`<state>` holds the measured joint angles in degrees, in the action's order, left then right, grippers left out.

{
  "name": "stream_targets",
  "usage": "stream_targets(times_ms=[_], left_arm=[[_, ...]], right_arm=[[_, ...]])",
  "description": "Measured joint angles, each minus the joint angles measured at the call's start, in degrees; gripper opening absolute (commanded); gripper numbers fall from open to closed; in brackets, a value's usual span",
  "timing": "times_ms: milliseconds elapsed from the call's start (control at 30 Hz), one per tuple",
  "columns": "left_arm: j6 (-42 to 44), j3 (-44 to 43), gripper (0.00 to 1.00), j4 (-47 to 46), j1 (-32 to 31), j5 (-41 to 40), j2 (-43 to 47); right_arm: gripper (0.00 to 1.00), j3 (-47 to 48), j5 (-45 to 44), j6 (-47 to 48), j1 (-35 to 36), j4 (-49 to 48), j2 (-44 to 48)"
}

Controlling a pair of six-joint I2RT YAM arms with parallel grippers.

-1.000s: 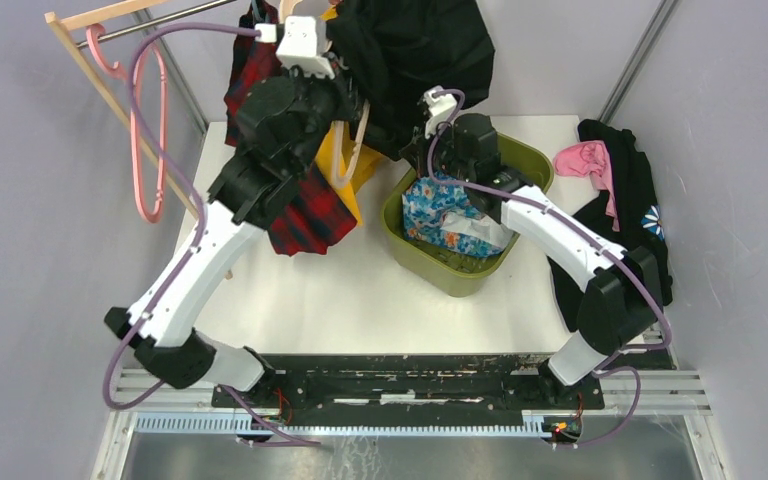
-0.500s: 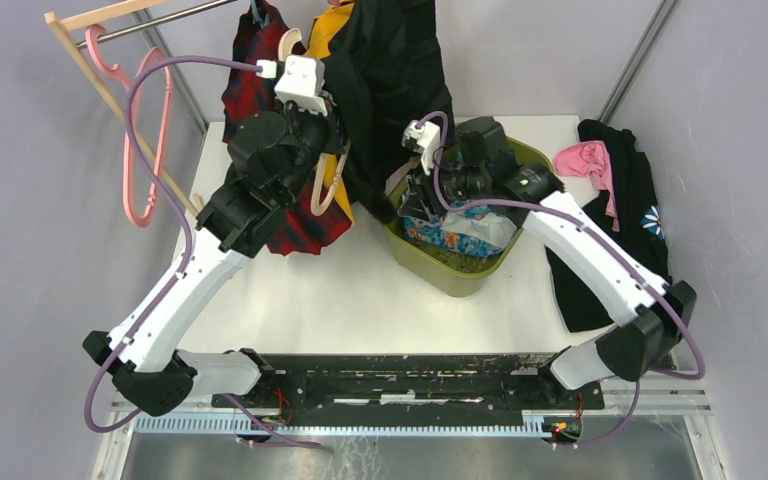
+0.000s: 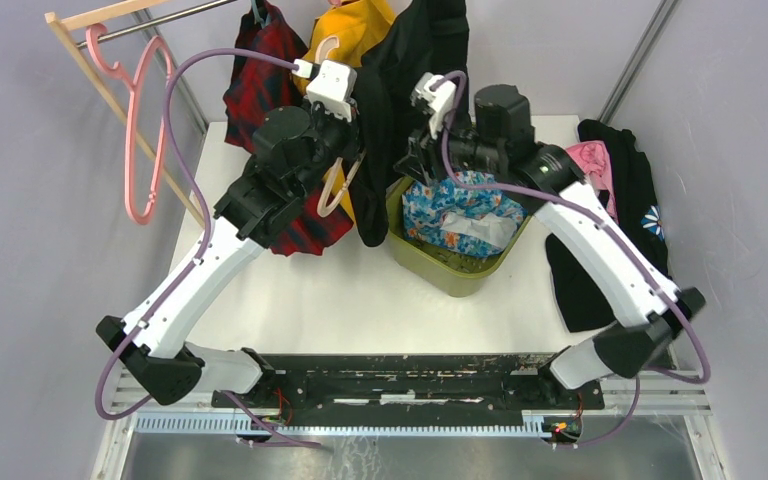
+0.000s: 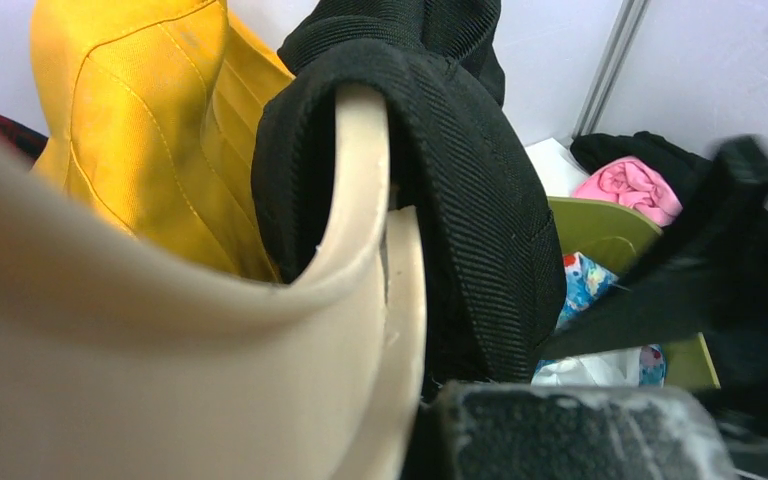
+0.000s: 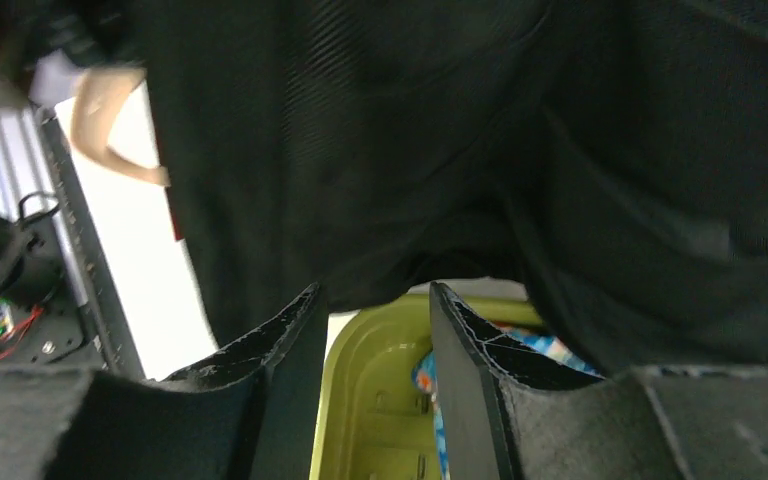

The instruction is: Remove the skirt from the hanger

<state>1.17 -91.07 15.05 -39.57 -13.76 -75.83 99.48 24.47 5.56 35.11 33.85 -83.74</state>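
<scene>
Table: a white top point(image 3: 360, 290) between grey-violet walls, with garments hanging along its far edge.
Skirt: the black ribbed skirt point(image 3: 400, 90) hangs at the far middle, still draped over the beige hanger point(image 3: 332, 195), its hem just above the green bin point(image 3: 460, 270).
Left gripper: the left gripper point(image 3: 348, 150) is pressed together on the hanger, holding it up beside the yellow garment point(image 3: 355, 20).
Right gripper: the right gripper point(image 3: 410, 160) has its fingers spread and pinches nothing, its tips just under the skirt's hem.
Just changed: a second ago the right gripper was closed, up at the skirt, above the bin's far left edge. It has since risen and parted, and the left arm has lowered the hanger.
Meaning: the pull-off looks ready to begin, but the right gripper has no grasp on the skirt.
Left wrist only: the skirt point(image 4: 480, 180) wraps over the hanger's curved shoulder point(image 4: 360, 200).
Right wrist only: the gap at the gripper point(image 5: 375, 295) is empty, with the bin point(image 5: 380, 400) visible through it and the skirt point(image 5: 410, 150) above.
</scene>
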Motion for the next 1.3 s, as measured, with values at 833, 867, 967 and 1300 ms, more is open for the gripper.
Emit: stream_targets(times_ms=[833,867,967,1300], left_arm=[[1.77,1.73,0.03,0.09,0.00,2.21,0.90],[1.86,1.86,0.03,0.07,0.00,2.23,0.90],[2.05,2.43,0.03,0.02,0.00,2.25,0.90],[2.21,3.17,0.03,-0.13,0.02,2.25,0.90]], right_arm=[[0.69,12.28,-4.98,1.18,1.40,-10.97,-8.59],[0.70,12.28,-4.50,0.81,1.40,-11.13,-8.59],[0.70,12.39,-2.47,-0.35,1.42,-11.98,-8.59],[0.72,11.19,1.20,-4.39,1.36,-14.91,-8.11]])
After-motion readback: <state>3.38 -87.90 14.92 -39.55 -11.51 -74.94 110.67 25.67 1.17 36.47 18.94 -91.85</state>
